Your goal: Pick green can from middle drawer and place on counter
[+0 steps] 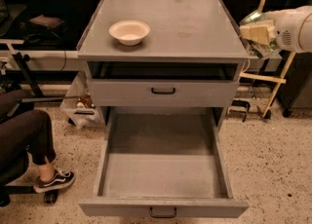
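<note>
Your claw (pixel 258 33) sits at the right edge of the view, well above the counter's (pixel 195 28) top and just off its right rim. Its cream fingers (pixel 255 29) pinch the can (pixel 264 49), whose shiny green shows above and below them. The can is up in the air in the claw's grip, at the counter's right edge. You cannot tell whether it touches the rim. Behind the claw, the white arm (pixel 295 28) runs out of the view to the right.

Leftward from the claw lies the flat grey counter. Well across it, near the far left side, a cream bowl (pixel 129 32) stands upright.

Below the claw and to its left, under the counter's lip, is the shallow drawer front (pixel 126 93) with its black handle (pixel 163 91). It stands slightly ajar, with a dark gap above it.

Lower still, far beneath the claw, the drawer (pixel 163 174) is pulled fully open, showing its plain grey floor and tall side walls. A small dark handle (pixel 163 212) sits on its front.

Farthest from the claw, at the lower left, a seated person's leg (pixel 29 130) and a dark shoe (pixel 54 180) rest on the speckled floor (pixel 273 169).
</note>
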Motion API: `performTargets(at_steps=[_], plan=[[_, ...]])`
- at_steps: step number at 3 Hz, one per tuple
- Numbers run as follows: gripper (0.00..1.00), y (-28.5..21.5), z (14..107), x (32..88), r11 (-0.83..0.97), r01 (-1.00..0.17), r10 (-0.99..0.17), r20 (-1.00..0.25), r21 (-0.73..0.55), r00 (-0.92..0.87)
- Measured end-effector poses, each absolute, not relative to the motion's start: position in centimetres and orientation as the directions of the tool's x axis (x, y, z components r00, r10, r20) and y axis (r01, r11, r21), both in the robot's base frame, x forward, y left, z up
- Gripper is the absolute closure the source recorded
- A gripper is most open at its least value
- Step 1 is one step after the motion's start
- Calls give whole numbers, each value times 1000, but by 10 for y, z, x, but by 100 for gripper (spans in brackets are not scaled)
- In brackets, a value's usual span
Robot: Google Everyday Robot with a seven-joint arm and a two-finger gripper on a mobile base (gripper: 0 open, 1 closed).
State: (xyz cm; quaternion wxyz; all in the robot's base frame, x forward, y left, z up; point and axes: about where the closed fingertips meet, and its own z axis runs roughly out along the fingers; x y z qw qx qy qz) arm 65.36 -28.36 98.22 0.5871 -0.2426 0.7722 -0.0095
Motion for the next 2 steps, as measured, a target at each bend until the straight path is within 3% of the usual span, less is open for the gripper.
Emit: performTargets(at_steps=[2], plan=[[100, -267, 1013, 680, 854, -373, -432, -894, -363, -120]])
